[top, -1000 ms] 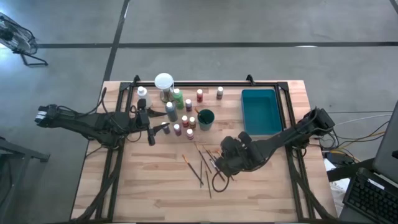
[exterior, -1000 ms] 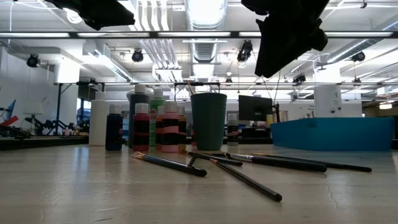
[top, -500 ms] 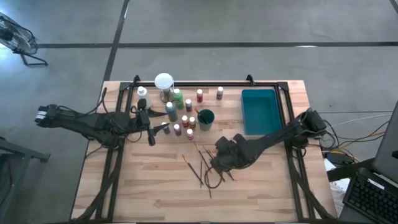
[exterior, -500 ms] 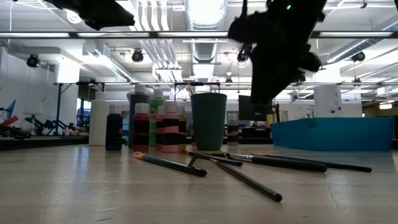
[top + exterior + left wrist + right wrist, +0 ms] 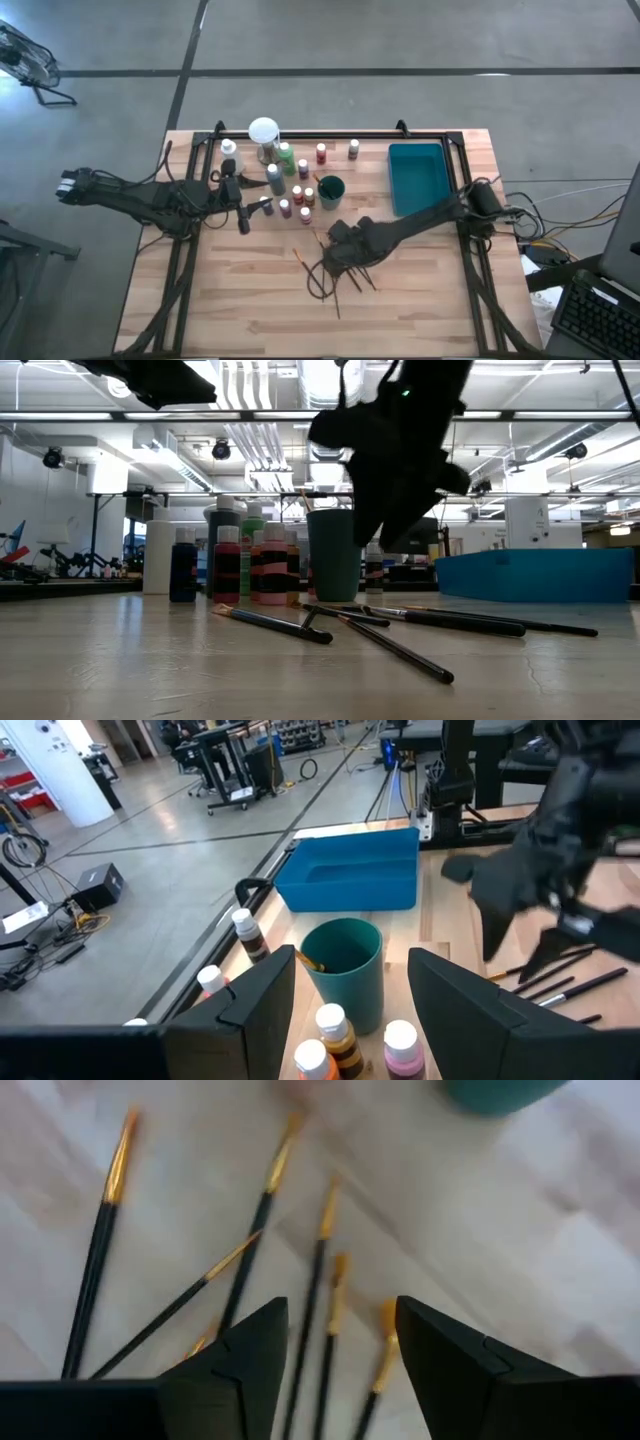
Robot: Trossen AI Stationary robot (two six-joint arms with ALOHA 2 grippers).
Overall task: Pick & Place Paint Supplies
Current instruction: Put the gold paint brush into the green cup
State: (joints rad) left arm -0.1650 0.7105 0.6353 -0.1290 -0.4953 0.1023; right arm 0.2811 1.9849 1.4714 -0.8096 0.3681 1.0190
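Several thin dark brushes (image 5: 340, 268) with orange tips lie fanned out flat on the wooden table (image 5: 230, 310), and they also show in the right wrist view (image 5: 320, 1270) and the low view (image 5: 400, 622). My right gripper (image 5: 335, 1315) hangs open just above them, pointing steeply down, its fingers apart over the brush tips; in the low view it (image 5: 385, 530) is clear of the table. Small white-capped paint bottles (image 5: 290, 190) stand upright in a cluster by a teal cup (image 5: 331, 190). My left gripper (image 5: 352, 960) hovers open and empty above the bottles.
A rectangular teal tray (image 5: 420, 178) sits at the far right. A round white-topped object (image 5: 264, 132) stands at the far edge behind the bottles. The near half of the table is bare wood apart from the brushes. Black frame rails run along the table's left and right sides.
My right gripper has moved toward the table's left edge and down, from beside the brushes to right over them, tipping more steeply downward. The brushes and bottles have stayed where they were.
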